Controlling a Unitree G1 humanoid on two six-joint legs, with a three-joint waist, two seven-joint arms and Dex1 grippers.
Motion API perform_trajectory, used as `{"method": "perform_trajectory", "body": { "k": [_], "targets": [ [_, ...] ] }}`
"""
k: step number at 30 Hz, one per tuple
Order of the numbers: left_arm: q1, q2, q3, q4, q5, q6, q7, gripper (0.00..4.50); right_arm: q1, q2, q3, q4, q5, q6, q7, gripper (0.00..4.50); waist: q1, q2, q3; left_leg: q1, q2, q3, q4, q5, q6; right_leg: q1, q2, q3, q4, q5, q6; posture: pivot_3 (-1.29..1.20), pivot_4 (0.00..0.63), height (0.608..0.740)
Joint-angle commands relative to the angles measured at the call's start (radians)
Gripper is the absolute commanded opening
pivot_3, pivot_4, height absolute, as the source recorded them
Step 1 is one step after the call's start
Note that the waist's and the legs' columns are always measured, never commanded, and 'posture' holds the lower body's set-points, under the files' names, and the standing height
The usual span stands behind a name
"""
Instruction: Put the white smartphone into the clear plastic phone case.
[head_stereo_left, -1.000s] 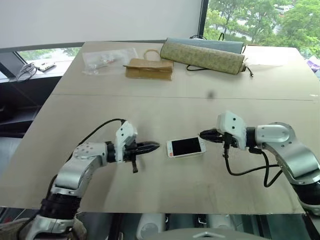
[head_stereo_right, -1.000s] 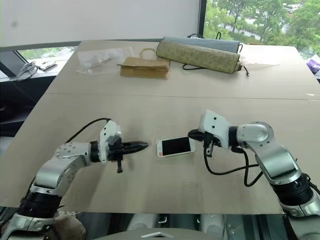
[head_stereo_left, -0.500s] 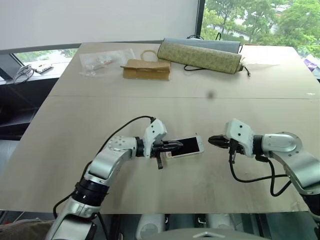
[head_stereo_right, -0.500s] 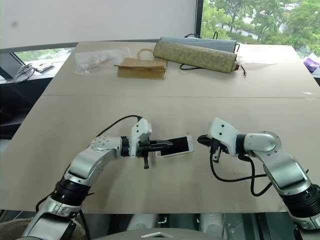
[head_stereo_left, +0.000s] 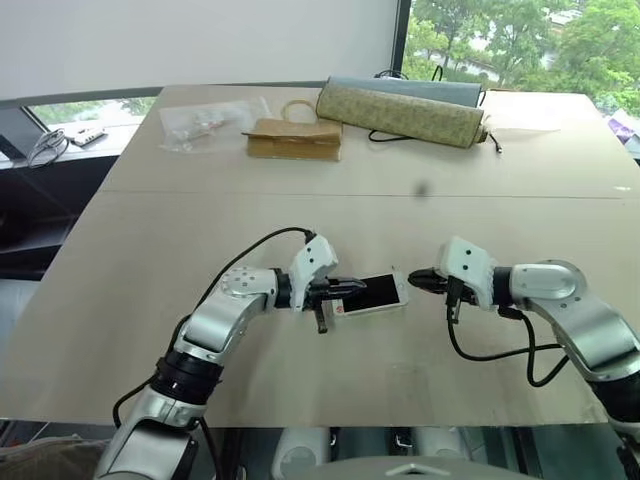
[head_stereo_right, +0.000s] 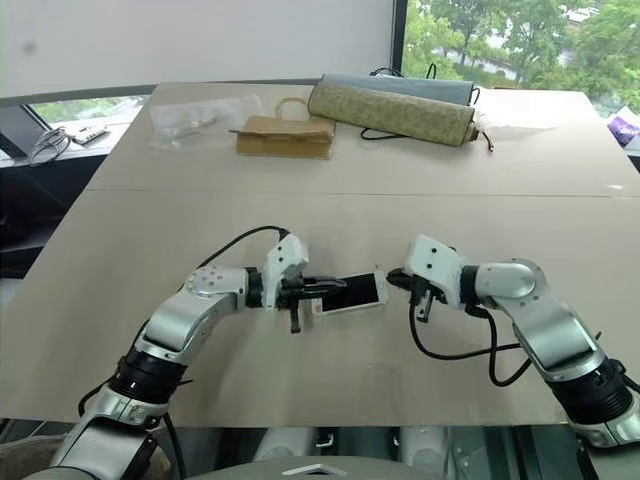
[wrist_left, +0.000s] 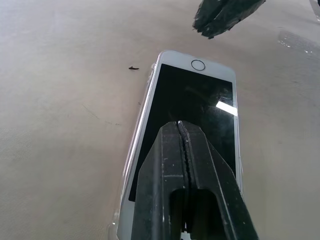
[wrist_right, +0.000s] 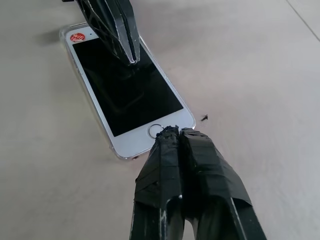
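White smartphone (head_stereo_left: 371, 294), frame centre on table (head_stereo_left: 300, 380), screen up, apparently seated inside clear plastic phone case (wrist_right: 120, 152). Left gripper (wrist_left: 182, 125) fingers together above screen, right gripper (wrist_right: 172, 132) fingers together at home-button end; likely pressing phone home.

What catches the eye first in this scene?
Mid-table, a white smartphone lies face up in a clear plastic phone case. Two shut black grippers meet over it: the left gripper above the screen, the right gripper at the home-button end.
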Motion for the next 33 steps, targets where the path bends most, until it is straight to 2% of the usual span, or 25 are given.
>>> {"method": "perform_trajectory", "body": {
  "k": [1, 7, 15, 27, 33],
  "targets": [
    [0.029, 0.015, -0.012, -0.017, 0.014, 0.010, -0.003, 0.00, -0.044, 0.023, 0.016, 0.011, 0.009, -0.003, 0.012, 0.03, 0.000, 0.000, 0.000, 0.000, 0.000, 0.000, 0.000, 0.000, 0.000, 0.000, 0.000, 0.000, 0.000, 0.000, 0.000, 0.00, 0.150, 0.740],
    [0.086, 0.055, 0.009, -0.097, -0.005, 0.037, -0.002, 0.00, -0.091, 0.039, 0.046, 0.076, 0.008, -0.011, 0.047, 0.03, 0.000, 0.000, 0.000, 0.000, 0.000, 0.000, 0.000, 0.000, 0.000, 0.000, 0.000, 0.000, 0.000, 0.000, 0.000, 0.00, 0.150, 0.740],
    [0.098, 0.048, -0.006, -0.115, 0.008, 0.057, 0.021, 0.00, -0.155, 0.021, 0.096, 0.199, -0.024, 0.027, 0.100, 0.03, 0.000, 0.000, 0.000, 0.000, 0.000, 0.000, 0.000, 0.000, 0.000, 0.000, 0.000, 0.000, 0.000, 0.000, 0.000, 0.00, 0.150, 0.740],
    [0.088, 0.032, -0.021, -0.118, 0.024, 0.067, 0.058, 0.00, -0.267, -0.024, 0.274, 0.298, -0.096, 0.136, 0.246, 0.03, 0.001, 0.000, -0.006, 0.002, 0.000, 0.000, 0.001, 0.000, 0.001, 0.002, -0.001, 0.000, 0.001, 0.000, 0.000, 0.00, 0.150, 0.740],
    [0.102, 0.040, -0.017, -0.145, 0.018, 0.081, 0.069, 0.00, -0.310, 0.014, 0.354, 0.390, -0.133, 0.165, 0.276, 0.03, 0.000, -0.003, -0.014, 0.003, 0.000, -0.001, 0.001, 0.000, 0.001, 0.003, -0.002, 0.000, 0.001, 0.000, -0.001, 0.00, 0.150, 0.740]
  ]
}}
